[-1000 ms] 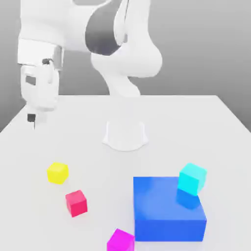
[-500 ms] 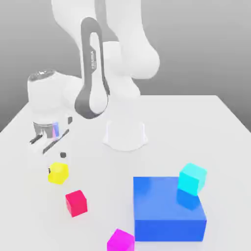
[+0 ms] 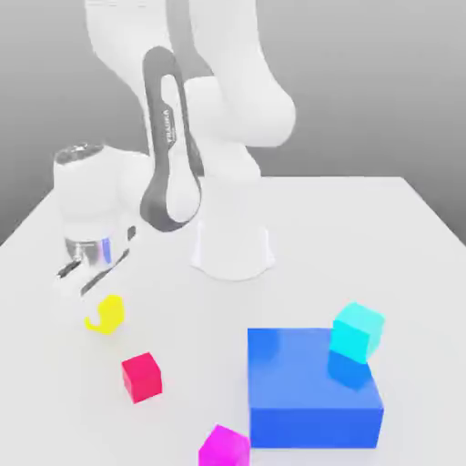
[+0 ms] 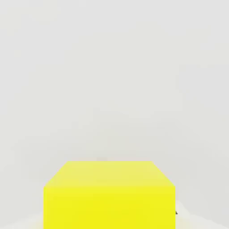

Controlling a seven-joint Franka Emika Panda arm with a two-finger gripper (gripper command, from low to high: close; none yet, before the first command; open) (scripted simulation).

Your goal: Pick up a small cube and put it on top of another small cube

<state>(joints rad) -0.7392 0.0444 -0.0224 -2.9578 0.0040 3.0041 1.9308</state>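
Your gripper [image 3: 94, 305] sits low over the white table [image 3: 364, 227], right at the small yellow cube [image 3: 108, 313]. The white hand body covers the cube's upper near corner in the exterior view, so the cube sits at the jaws, but you cannot tell from either view whether the fingers are spread or pressed against it. In the hand view the yellow cube [image 4: 109, 194] is directly in front of the camera, close up, with its top face and one side face visible and bare table beyond it.

Moving outward from the jaws, the red cube [image 3: 142, 377] is the nearest neighbour, lying near the yellow one on the side toward the exterior camera, apart from it. Farther out that way is the magenta cube [image 3: 224, 447], just beside the lower corner of the big blue block [image 3: 300, 391]. The blue block is well apart from the jaws, toward the exterior view's right. A cyan cube [image 3: 357, 330] appears to rest tilted on the block's far upper corner, though its exact seating is hard to judge. The arm's round white base [image 3: 233, 250] stands on the table beyond the jaws, toward the exterior view's right.
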